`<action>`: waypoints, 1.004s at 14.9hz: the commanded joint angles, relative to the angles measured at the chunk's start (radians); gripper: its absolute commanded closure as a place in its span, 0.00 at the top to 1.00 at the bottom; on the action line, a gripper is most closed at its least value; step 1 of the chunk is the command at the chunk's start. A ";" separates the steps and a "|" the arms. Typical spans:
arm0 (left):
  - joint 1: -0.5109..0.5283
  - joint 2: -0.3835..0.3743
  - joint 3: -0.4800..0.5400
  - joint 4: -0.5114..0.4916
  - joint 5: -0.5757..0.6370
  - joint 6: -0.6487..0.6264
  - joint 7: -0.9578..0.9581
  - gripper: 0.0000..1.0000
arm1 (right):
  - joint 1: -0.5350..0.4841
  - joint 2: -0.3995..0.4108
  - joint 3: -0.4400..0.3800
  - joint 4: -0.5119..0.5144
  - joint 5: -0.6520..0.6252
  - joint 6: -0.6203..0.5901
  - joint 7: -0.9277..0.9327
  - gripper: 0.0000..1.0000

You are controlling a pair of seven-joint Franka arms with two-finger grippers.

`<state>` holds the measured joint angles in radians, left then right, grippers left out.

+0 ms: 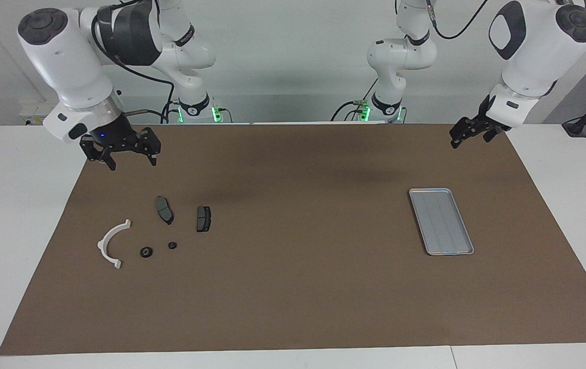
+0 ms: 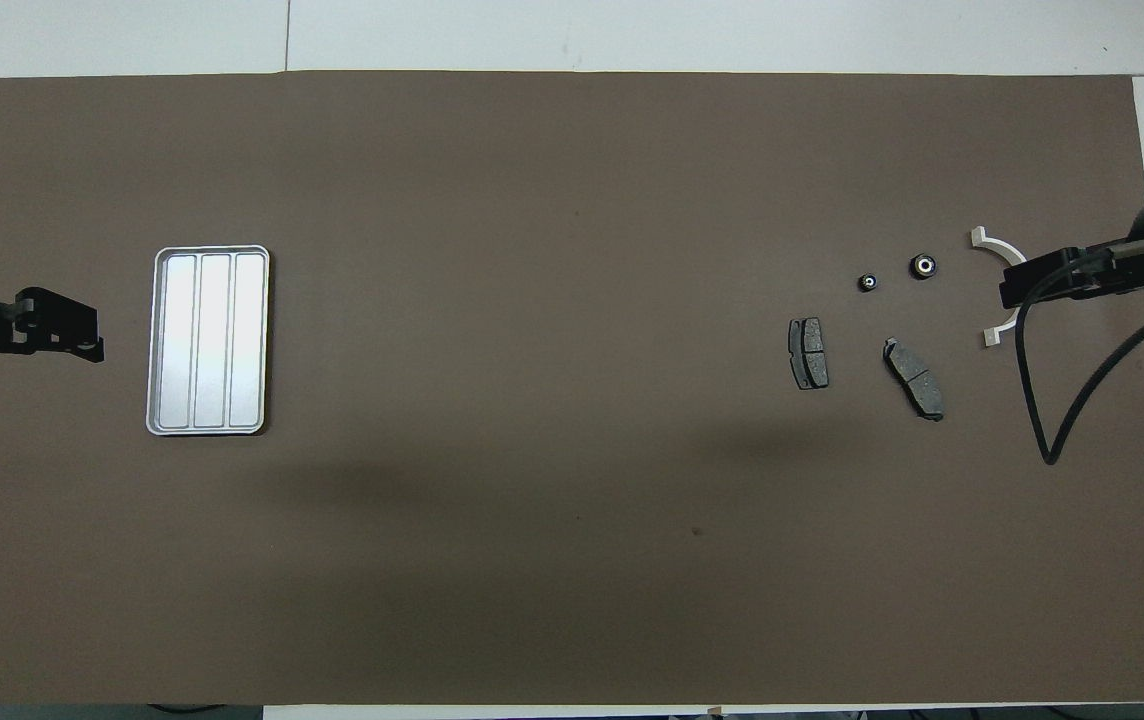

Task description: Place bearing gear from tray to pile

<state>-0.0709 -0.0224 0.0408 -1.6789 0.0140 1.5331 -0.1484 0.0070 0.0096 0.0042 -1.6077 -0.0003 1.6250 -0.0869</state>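
**A:** Start with the facing view. How far along are you?

**B:** By my reading, done or nearly so. The tray (image 1: 441, 221) at the right of the frame shows only its bare ridges. 2 small black round parts, which I take for bearing gears (image 1: 146, 252), lie on the mat at the lower left. They sit in the pile, between the white bracket (image 1: 111, 244) and the 2 brake pads (image 1: 164, 209). I can't tell which of the 2 gears came from the tray.

**A:** And your hands?

**B:** My right gripper (image 1: 133, 163) hangs at the upper left of the frame, above the pile. Its fingers are spread and hold nothing. My left gripper (image 1: 469, 139) waits at the upper right, over the mat's corner. Its fingers are apart too, and empty.

**A:** The overhead view?

**B:** It agrees. The tray (image 2: 212, 340) at the left of the frame is bare, with my left gripper (image 2: 82, 335) just beside it at the edge. The gears (image 2: 922, 266) lie at the right, above the pads (image 2: 808, 352). My right gripper (image 2: 1017, 290) partly covers the bracket (image 2: 994, 243).

**A:** What's left?

**B:** Nothing on the tray to fetch, so I judge only parking the arm.

**A:** Surface and room?

**B:** A brown mat (image 1: 293, 287) on a white table (image 1: 1, 215), with a pale wall, cables, and green lights at my bases.
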 commanded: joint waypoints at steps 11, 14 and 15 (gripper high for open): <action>-0.001 -0.007 0.002 0.004 -0.009 -0.016 0.006 1.00 | -0.002 -0.089 -0.021 -0.047 -0.010 -0.020 0.010 1.00; -0.001 -0.007 0.004 0.004 -0.009 -0.016 0.006 1.00 | -0.007 -0.097 -0.023 -0.057 -0.015 -0.027 0.015 1.00; -0.001 -0.007 0.004 0.004 -0.009 -0.016 0.006 1.00 | -0.007 -0.102 -0.023 -0.067 -0.017 -0.027 0.016 1.00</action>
<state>-0.0709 -0.0224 0.0408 -1.6789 0.0140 1.5331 -0.1484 0.0064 -0.0586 -0.0220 -1.6355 -0.0011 1.6067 -0.0868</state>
